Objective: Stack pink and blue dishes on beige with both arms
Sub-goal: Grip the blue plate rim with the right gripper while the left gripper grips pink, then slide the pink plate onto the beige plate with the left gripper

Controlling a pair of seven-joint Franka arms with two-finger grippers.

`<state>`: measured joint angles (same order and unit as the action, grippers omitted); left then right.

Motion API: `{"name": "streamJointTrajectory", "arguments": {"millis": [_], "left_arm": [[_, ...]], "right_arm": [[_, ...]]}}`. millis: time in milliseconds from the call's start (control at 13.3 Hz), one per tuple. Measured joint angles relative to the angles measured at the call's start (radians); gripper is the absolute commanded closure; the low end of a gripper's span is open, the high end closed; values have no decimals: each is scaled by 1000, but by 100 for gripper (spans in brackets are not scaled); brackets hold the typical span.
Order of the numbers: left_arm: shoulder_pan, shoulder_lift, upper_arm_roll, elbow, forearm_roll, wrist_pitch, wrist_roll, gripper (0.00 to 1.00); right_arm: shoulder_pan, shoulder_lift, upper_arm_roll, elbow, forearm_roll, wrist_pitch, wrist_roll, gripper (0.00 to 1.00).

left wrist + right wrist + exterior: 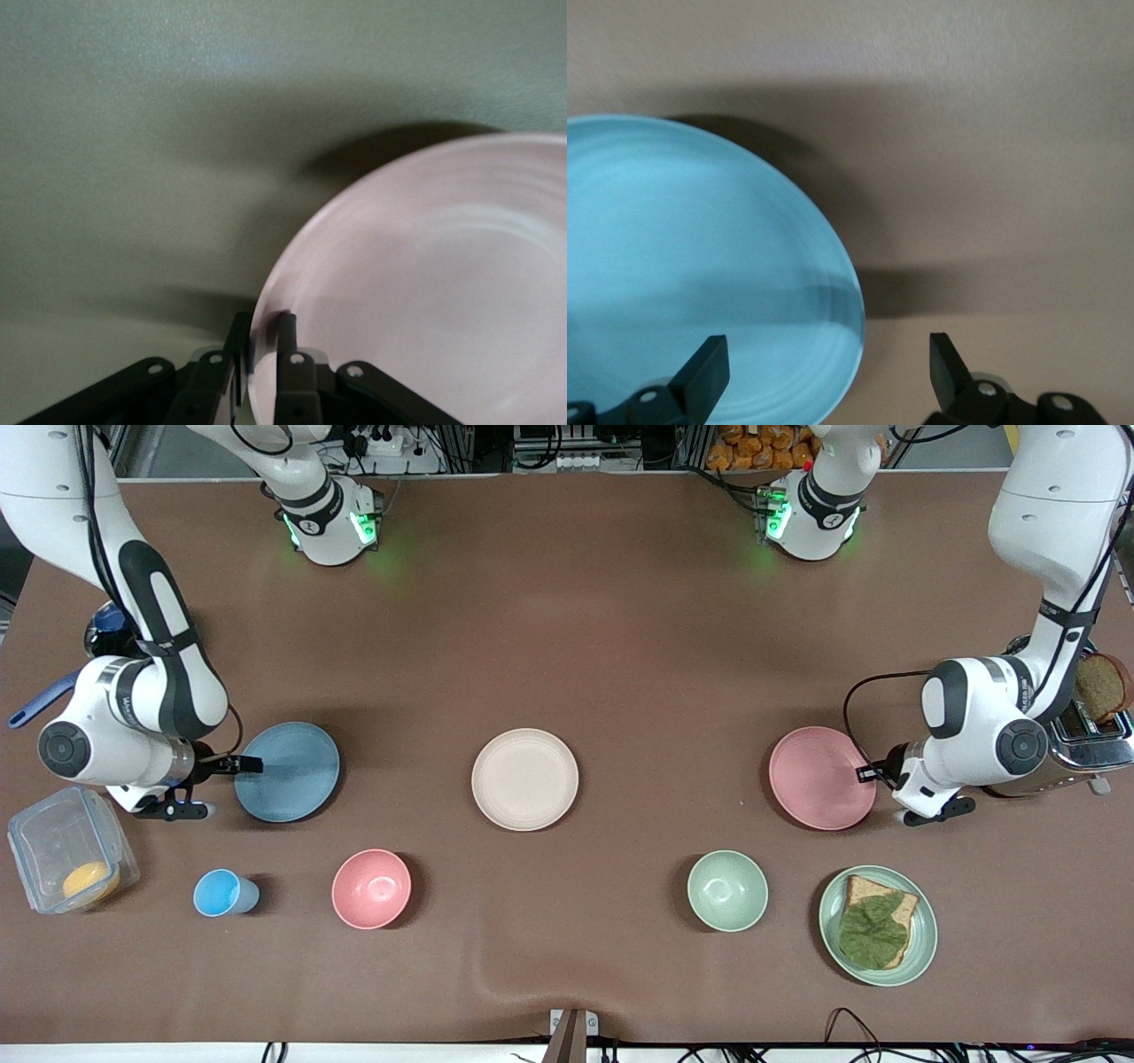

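The light blue plate (288, 772) (682, 266) lies toward the right arm's end of the table. My right gripper (235, 771) (826, 347) is open at the plate's edge, with one finger over the plate and the other over bare table. The pale pink plate (819, 778) (425, 283) lies toward the left arm's end. My left gripper (870, 774) (263, 329) is shut on its rim, one finger inside it and one outside. The beige plate (524, 779) sits alone in the middle between the two.
Nearer the front camera stand a blue cup (221, 893), a pink bowl (371, 888), a green bowl (727, 890) and a green plate (928, 934) with bread and a leaf. A clear box (71, 855) sits by the right arm, a toaster (1090, 735) by the left.
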<state>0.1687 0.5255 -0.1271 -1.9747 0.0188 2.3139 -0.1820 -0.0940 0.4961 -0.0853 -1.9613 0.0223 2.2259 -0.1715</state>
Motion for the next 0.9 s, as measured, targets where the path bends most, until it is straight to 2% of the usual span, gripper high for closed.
{"name": "streamJointTrajectory", "arguments": {"millis": [151,226,377,452,527,753,904], "left_arm": [[0,-1,-1,2,0,1,0,100],[1,-3,-5,5,0,-1,0,100],[3,-24,-33,14,0,-31,0,100],[4,-47,-57,21,-8,-62,0,100],[3,-79,-88,29,-35,-92,0,100],[-2,-153,-191,32,-105,-135,-36,100],[-10,-156,-269,36,-113,-135,-69,100]], "right_arm": [[-2,4,0,-10,5,4,-2,0],[-2,13,0,-15,14,15,-2,4],[-3,32,0,-18,26,34,-2,69],[-3,38,0,-18,30,38,-2,95],[-3,39,0,-18,32,38,-2,100],[-3,39,0,-18,33,38,-2,100],[-3,39,0,-18,33,38,-9,100]]}}
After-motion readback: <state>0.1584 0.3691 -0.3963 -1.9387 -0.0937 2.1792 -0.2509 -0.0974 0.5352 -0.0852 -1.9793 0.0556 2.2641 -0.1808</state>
